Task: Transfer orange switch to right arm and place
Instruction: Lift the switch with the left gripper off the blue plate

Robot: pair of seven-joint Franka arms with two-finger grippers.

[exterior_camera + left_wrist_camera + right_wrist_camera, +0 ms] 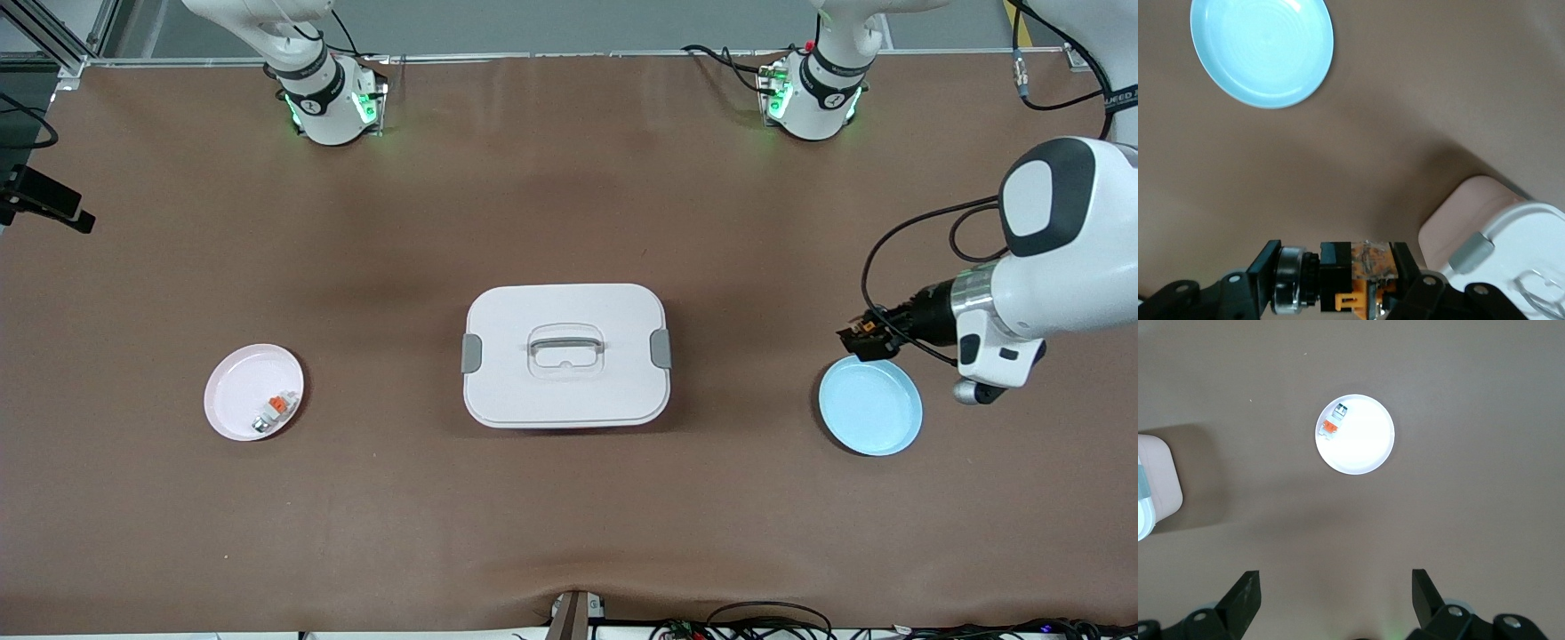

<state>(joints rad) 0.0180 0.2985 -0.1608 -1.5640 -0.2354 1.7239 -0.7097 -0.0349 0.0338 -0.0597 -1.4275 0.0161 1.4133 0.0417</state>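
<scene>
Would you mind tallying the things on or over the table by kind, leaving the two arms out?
Plates: 2, the blue plate and the pink plate
Small parts: 2, the orange switch in the left gripper, the grey-white part on the pink plate
Lidded boxes: 1, the white box
Total: 5

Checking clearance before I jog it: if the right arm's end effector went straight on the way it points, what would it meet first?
Probably bare brown table. The open right end effector points down at it; the round white plate lies off that line, though depth is unclear.
</scene>
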